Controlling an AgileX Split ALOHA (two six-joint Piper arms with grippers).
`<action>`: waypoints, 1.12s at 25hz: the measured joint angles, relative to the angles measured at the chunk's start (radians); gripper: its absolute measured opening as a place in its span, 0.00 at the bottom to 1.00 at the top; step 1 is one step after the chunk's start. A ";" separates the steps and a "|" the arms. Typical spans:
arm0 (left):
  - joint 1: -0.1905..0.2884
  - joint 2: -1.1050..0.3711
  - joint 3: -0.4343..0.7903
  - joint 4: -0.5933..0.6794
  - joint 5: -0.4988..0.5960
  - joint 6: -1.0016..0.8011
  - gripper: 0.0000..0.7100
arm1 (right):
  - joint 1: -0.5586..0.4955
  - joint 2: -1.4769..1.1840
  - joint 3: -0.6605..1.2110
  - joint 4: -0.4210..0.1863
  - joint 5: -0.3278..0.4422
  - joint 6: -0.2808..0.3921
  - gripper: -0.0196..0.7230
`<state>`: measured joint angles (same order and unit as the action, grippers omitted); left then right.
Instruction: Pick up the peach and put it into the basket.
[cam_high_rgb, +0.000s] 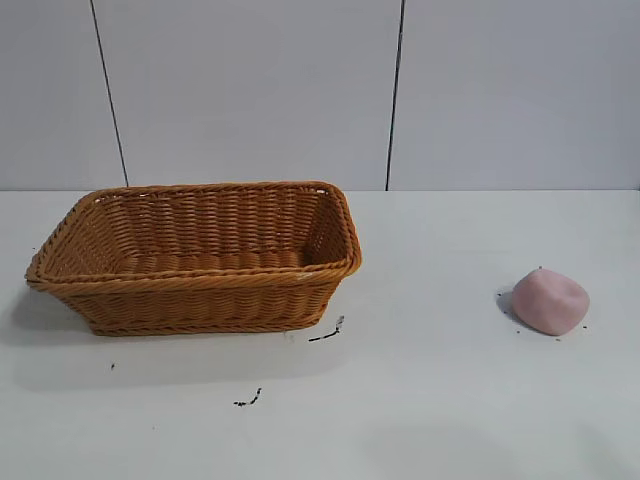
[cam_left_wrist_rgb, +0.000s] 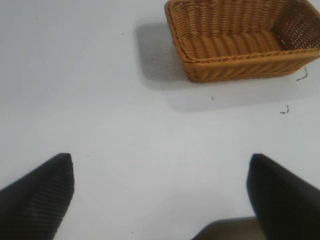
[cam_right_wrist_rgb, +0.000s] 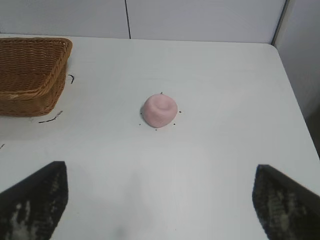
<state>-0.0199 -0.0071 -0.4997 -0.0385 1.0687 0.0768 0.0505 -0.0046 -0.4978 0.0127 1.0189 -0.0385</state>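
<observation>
Wicker, orange-brown: the basket (cam_high_rgb: 196, 255) sits on the white table (cam_high_rgb: 420, 400) toward the left side in the exterior view, upright, long side facing the camera, nothing visible inside it. Pale pink, the peach (cam_high_rgb: 550, 301) lies on the table toward the right side, well apart from the basket, touching nothing else. A few small dark marks (cam_high_rgb: 326, 334) show on the table surface just beside the basket's near right corner and in front of it, and tiny specks ring the peach.

Neither arm appears in the exterior view. In the left wrist view the left gripper (cam_left_wrist_rgb: 160, 195) hangs above bare table, its dark fingers (cam_left_wrist_rgb: 42, 197) spread wide apart and released, holding nothing; the basket (cam_left_wrist_rgb: 240, 45) lies some way ahead of it. In the right wrist view the right gripper (cam_right_wrist_rgb: 160, 200) is likewise spread wide and released, fingers (cam_right_wrist_rgb: 35, 200) holding nothing, with the peach (cam_right_wrist_rgb: 159, 110) ahead of it, between the finger lines but not touched, dimple facing up. The basket's corner (cam_right_wrist_rgb: 30, 75) shows off to one side.
</observation>
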 joint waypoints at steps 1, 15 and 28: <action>0.000 0.000 0.000 0.000 0.000 0.000 0.97 | 0.000 0.000 0.000 0.000 0.000 0.000 0.95; 0.000 0.000 0.000 0.000 0.000 0.000 0.97 | 0.000 0.176 -0.082 -0.004 -0.046 0.000 0.95; 0.000 0.000 0.000 0.000 0.000 0.000 0.97 | 0.000 1.114 -0.406 -0.003 -0.096 0.000 0.95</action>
<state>-0.0199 -0.0071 -0.4997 -0.0385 1.0687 0.0768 0.0505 1.1097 -0.9040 0.0092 0.9233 -0.0385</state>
